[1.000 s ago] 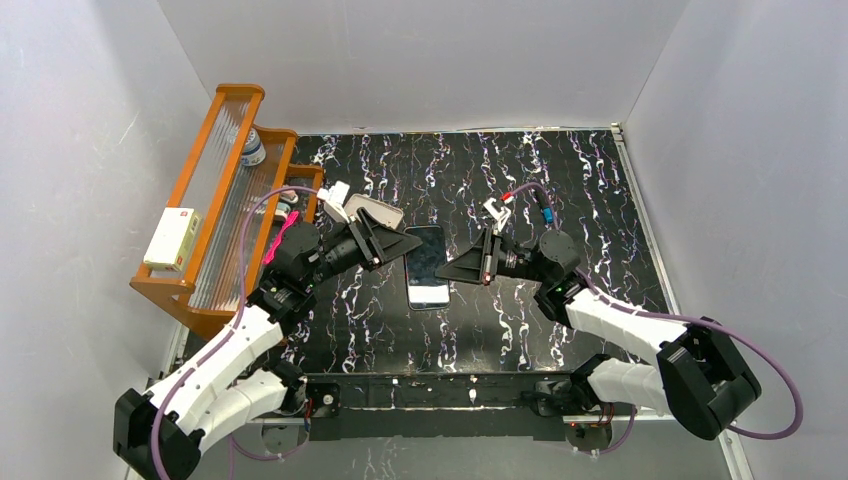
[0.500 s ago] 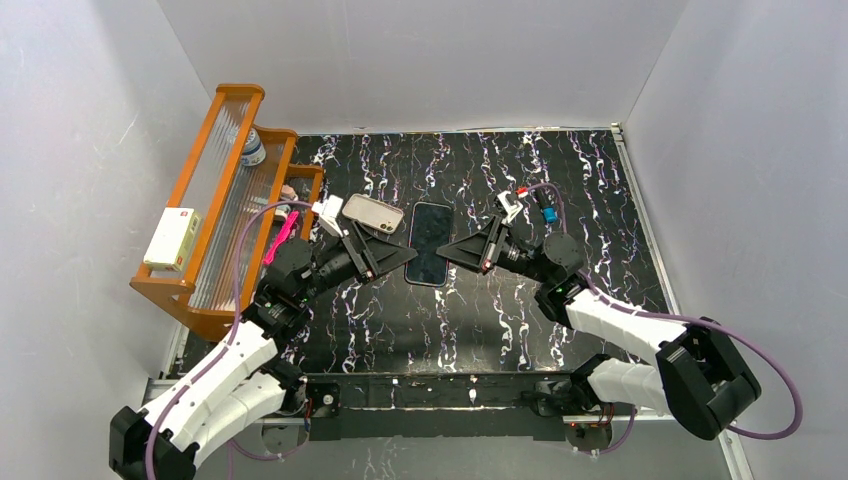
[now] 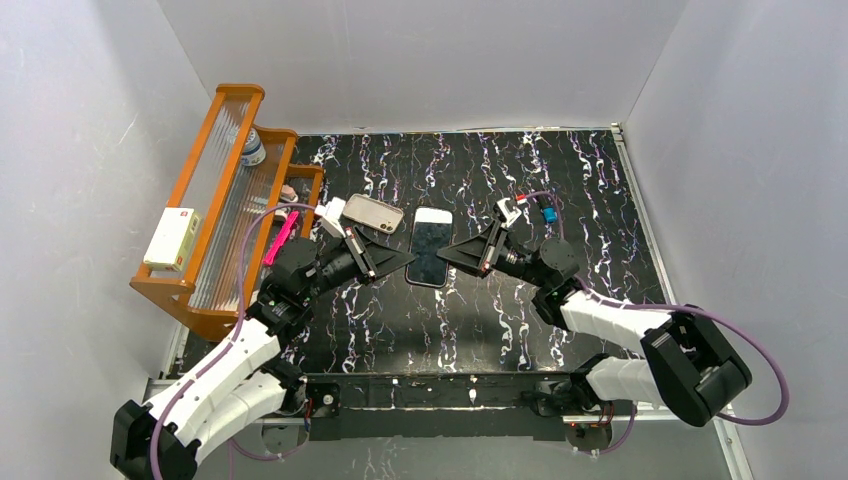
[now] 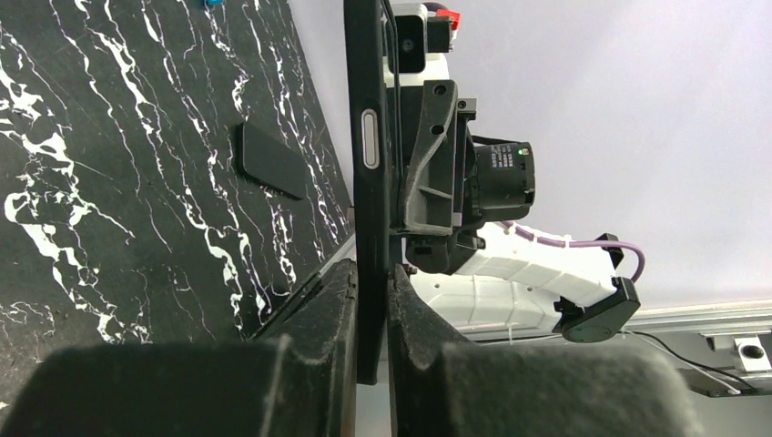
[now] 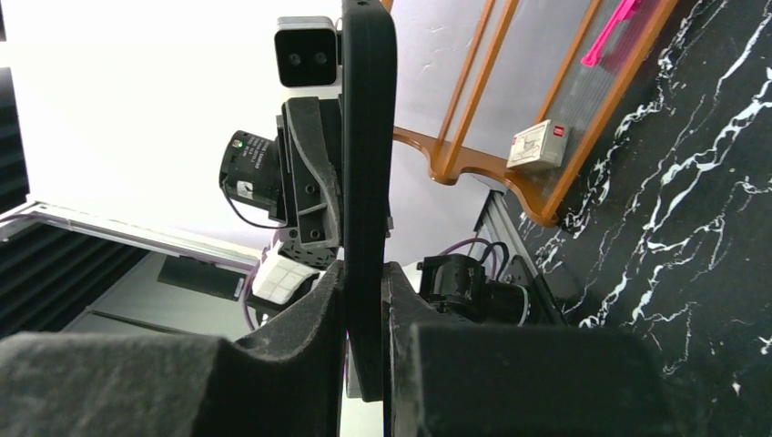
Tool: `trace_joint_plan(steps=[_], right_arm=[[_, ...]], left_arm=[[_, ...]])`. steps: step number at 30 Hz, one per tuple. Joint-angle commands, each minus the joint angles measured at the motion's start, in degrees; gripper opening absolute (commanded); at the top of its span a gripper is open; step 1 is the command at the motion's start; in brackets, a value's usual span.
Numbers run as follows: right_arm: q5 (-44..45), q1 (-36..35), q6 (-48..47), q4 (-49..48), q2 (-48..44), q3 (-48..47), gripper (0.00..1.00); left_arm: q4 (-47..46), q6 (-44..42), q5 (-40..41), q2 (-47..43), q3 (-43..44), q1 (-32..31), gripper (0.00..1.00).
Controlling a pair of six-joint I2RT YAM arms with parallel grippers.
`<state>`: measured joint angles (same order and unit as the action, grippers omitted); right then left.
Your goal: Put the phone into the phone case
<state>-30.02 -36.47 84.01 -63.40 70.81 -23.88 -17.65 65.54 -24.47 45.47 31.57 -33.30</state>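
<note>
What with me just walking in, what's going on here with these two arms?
The left end effector and the right end effector each clamp an opposite long edge of the flat black phone, over the black marbled table. The pale beige soft phone case lies apart, to its left, with no phone in it yet.

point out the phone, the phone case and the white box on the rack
black glossy slab phone (image 3: 430,246), top external view, middle of its dark screen
pale beige soft phone case (image 3: 372,212), top external view, centre of its flat face
small white cardboard box (image 3: 171,238), top external view, its top face
</note>
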Motion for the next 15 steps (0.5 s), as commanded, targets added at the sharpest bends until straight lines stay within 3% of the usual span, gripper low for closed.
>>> trace_joint_plan(steps=[1, 9, 12, 15], right_arm=[[0.64, 0.18, -4.14, 2.48, -3.33, -2.9, 0.19], [-0.77, 0.18, -4.56, 5.08, -2.77, -3.87, 0.39], [-2.13, 0.2, -2.95, 2.77, -1.36, -3.67, 0.38], [-1.42, 0.22, -2.09, -0.06, -1.15, -2.45, 0.26]], left_arm=[[-0.81, -0.22, -1.02, -0.66, -0.5, -0.19, 0.0], [4.62, -2.23, -0.69, -0.51, 1.98, -0.19, 0.0], [3.22, -0.79, -1.62, -0.22, 1.75, -0.19, 0.0], [3.2, -0.07, -1.94, -0.21, 1.92, -0.19, 0.0]])
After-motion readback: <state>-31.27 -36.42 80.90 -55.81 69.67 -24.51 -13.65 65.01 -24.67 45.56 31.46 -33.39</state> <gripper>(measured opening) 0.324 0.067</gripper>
